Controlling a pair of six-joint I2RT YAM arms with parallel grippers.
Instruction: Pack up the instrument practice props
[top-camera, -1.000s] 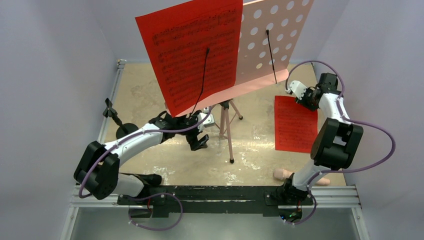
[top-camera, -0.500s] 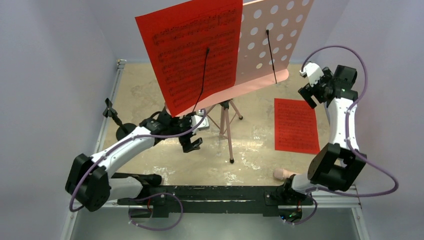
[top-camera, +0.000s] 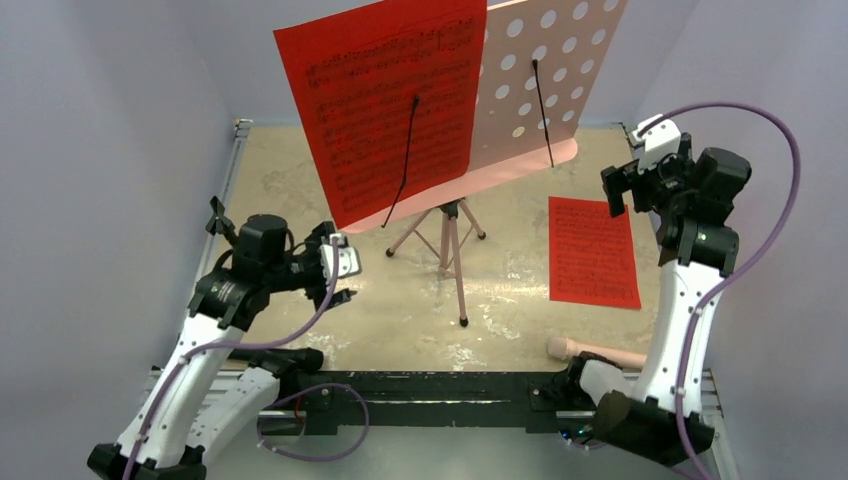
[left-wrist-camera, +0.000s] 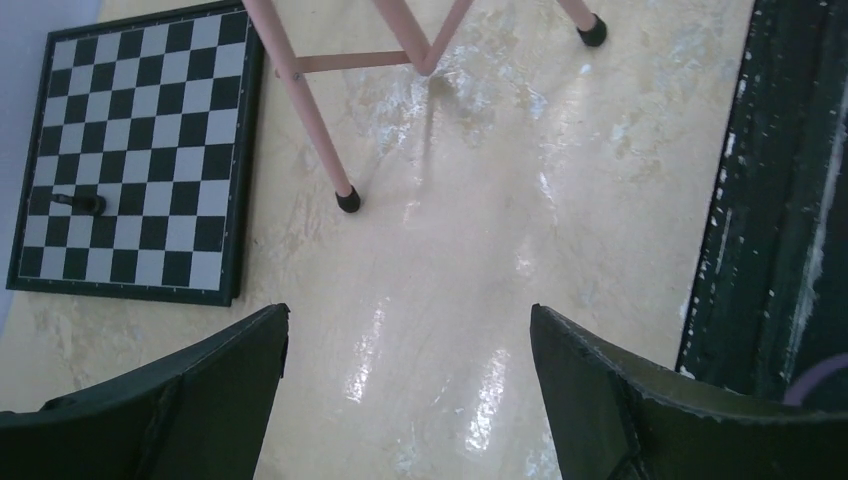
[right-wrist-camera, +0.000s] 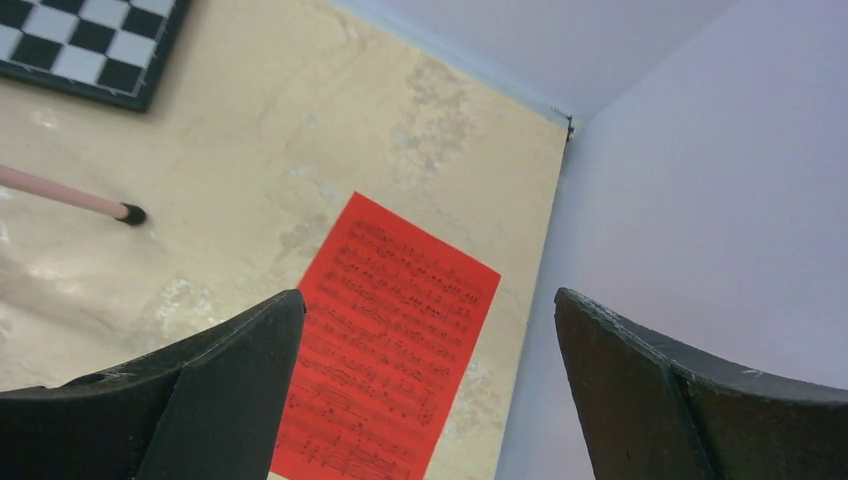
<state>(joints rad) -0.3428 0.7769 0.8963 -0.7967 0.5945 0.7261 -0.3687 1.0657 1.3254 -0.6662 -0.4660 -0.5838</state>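
The pink music stand (top-camera: 540, 70) rises at the back on thin tripod legs (top-camera: 455, 260), which also cross the top of the left wrist view (left-wrist-camera: 300, 100). One red sheet (top-camera: 390, 100) leans on its perforated desk. A second red sheet (top-camera: 592, 250) lies flat on the table at the right (right-wrist-camera: 390, 340). The peach tube (top-camera: 595, 351) lies near the right arm's base. Only the thin top of the black peg stand (top-camera: 217, 215) shows behind the left arm. My left gripper (top-camera: 338, 285) (left-wrist-camera: 410, 330) hangs open and empty left of the tripod. My right gripper (top-camera: 615, 185) (right-wrist-camera: 430, 310) is open, raised above the flat sheet's far end.
A black-and-white chessboard (left-wrist-camera: 130, 150) with a small dark piece (left-wrist-camera: 92, 204) lies behind the stand, and its corner shows in the right wrist view (right-wrist-camera: 90, 50). Grey walls close in on three sides. The black rail (top-camera: 430, 390) runs along the near edge.
The right gripper opened, left the flat sheet's corner and rose to the back right. The left arm pulled back left from under the stand. The flat sheet stays on the table.
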